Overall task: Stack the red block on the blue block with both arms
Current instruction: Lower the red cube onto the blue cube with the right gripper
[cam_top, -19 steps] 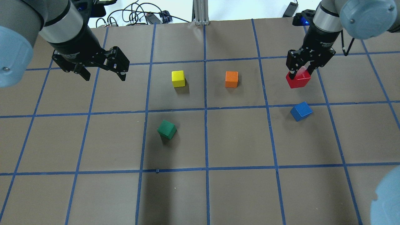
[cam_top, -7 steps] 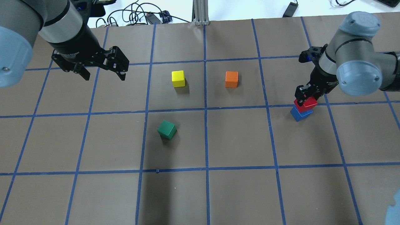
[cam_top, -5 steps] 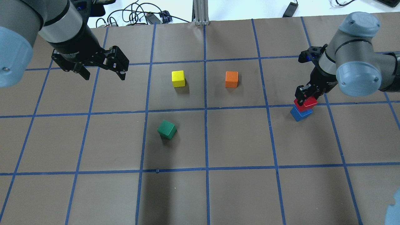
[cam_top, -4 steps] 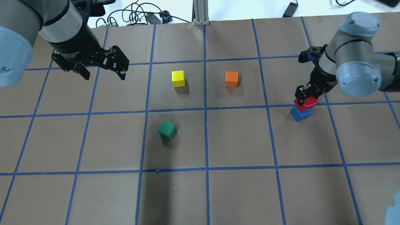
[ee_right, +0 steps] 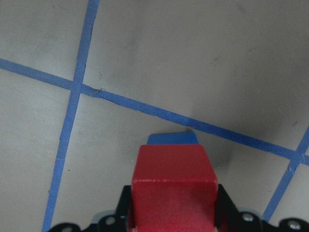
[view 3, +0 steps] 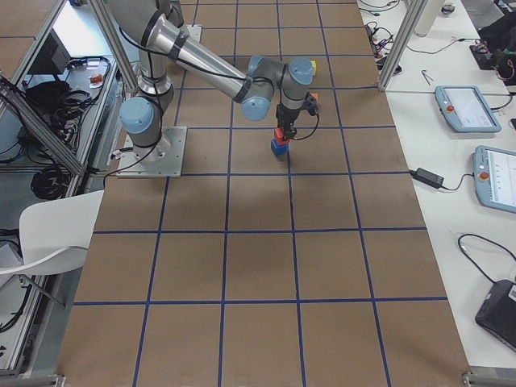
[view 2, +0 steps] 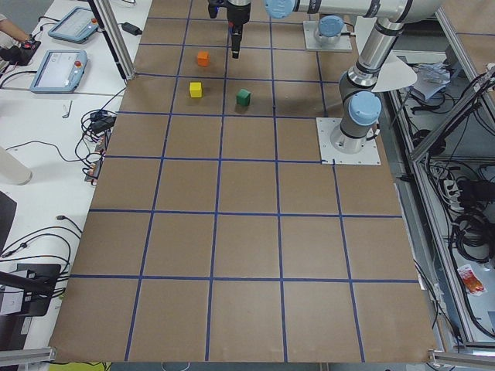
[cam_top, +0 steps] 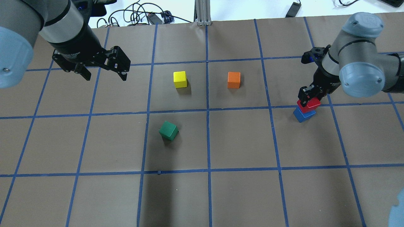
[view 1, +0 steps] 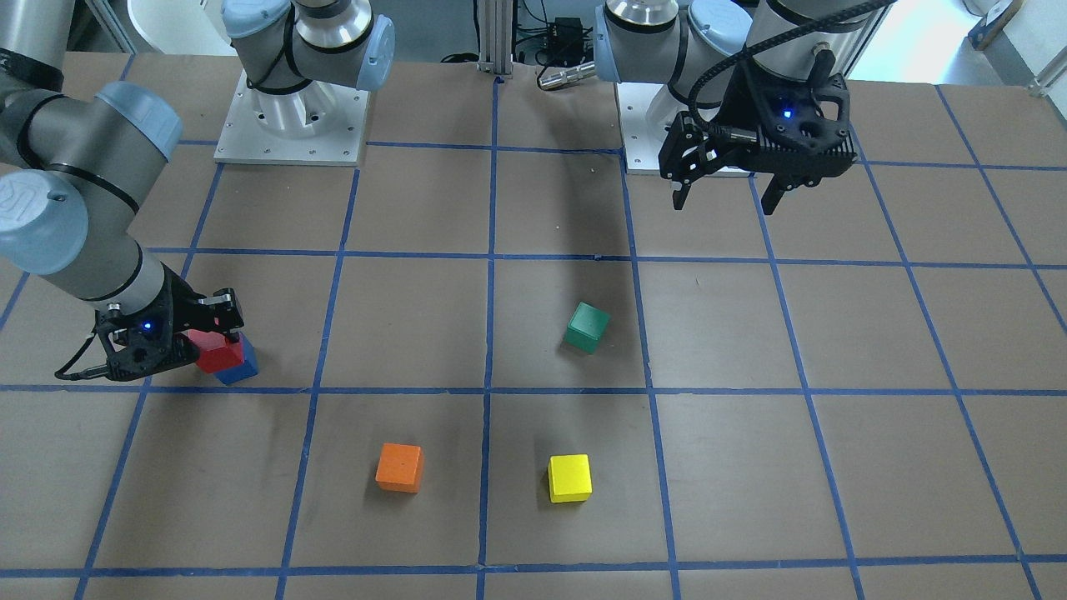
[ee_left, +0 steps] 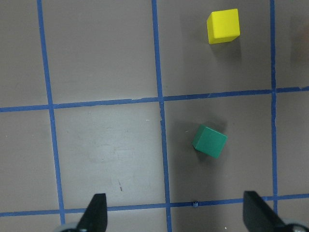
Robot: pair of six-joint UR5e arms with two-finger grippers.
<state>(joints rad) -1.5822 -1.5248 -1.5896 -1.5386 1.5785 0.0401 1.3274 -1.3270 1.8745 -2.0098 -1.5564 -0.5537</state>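
Observation:
The red block [cam_top: 311,104] sits on top of the blue block [cam_top: 303,115] at the right of the table, slightly offset. My right gripper [cam_top: 309,99] is shut on the red block. The right wrist view shows the red block [ee_right: 174,179] between the fingers with the blue block [ee_right: 173,138] peeking out beneath it. The stack also shows in the front-facing view, red block [view 1: 215,352] on blue block [view 1: 240,370]. My left gripper [cam_top: 105,75] is open and empty, hovering over the far left of the table.
A yellow cube [cam_top: 180,78] and an orange cube [cam_top: 234,79] stand in the far middle squares. A green cube [cam_top: 168,130] sits turned, nearer the middle. Cables and an aluminium post [cam_top: 202,12] lie beyond the far edge.
Over 2.6 s my right gripper carried the red block nearer and down onto the blue block. Over the last second nothing moved. The left arm stayed still.

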